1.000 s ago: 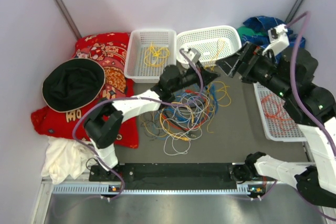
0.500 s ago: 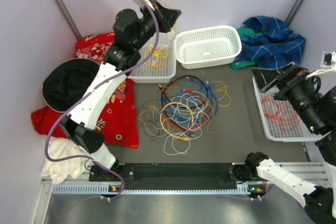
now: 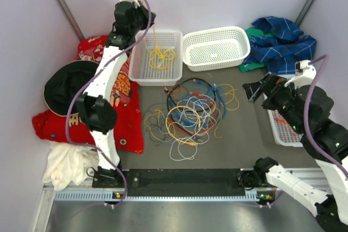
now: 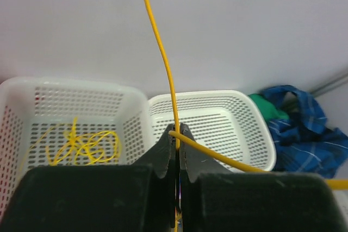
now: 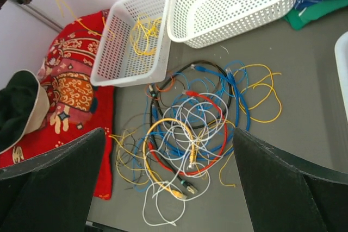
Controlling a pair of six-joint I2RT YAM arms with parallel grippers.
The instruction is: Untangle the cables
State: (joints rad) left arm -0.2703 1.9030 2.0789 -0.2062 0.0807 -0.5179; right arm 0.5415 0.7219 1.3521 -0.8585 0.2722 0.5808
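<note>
**Ana:** Where was the yellow cable then, and what had hold of it?

**Ben:** The left gripper (image 4: 176,134) had it, jaws shut tight with only that one strand between them. The yellow cable (image 4: 156,42) ran steeply up out of the jaws. A second stretch trailed away low to the right in the wrist view.

**Ana:** And relative to the baskets?

**Ben:** From above, its long axis was close to vertical. It hung from the gripper down into the rectangular basket (image 3: 157,80), where its lower part met the yellow loops already lying there. So the basket lay almost straight beneath the gripper, and I'd judge the coming move hinged on that: let go and the strand should fall inside. The oval basket (image 3: 239,52) stood just beside it on the right, close enough that a sideways swing might carry the tail over the shared rims.

**Ana:** How was the left arm (image 3: 109,69) posed?

**Ben:** It was stretched tall, nearly straight, rising from its base over the red cushion (image 3: 122,118) toward the back wall. The wrist was bent so that the gripper was held over the basket.

**Ana:** And the rest of the cables?

**Ben:** They lay in a tangled heap (image 3: 190,113) on the table (image 3: 239,145), in front of the baskets and well apart from the left gripper.

**Ana:** The other side?

**Ben:** The right gripper (image 3: 256,88) had its jaws spread wide and held nothing. It hovered just right of the heap, and its wrist camera looked down on the tangle between its fingers. It was clearly the nearer gripper for the next strand.
</note>
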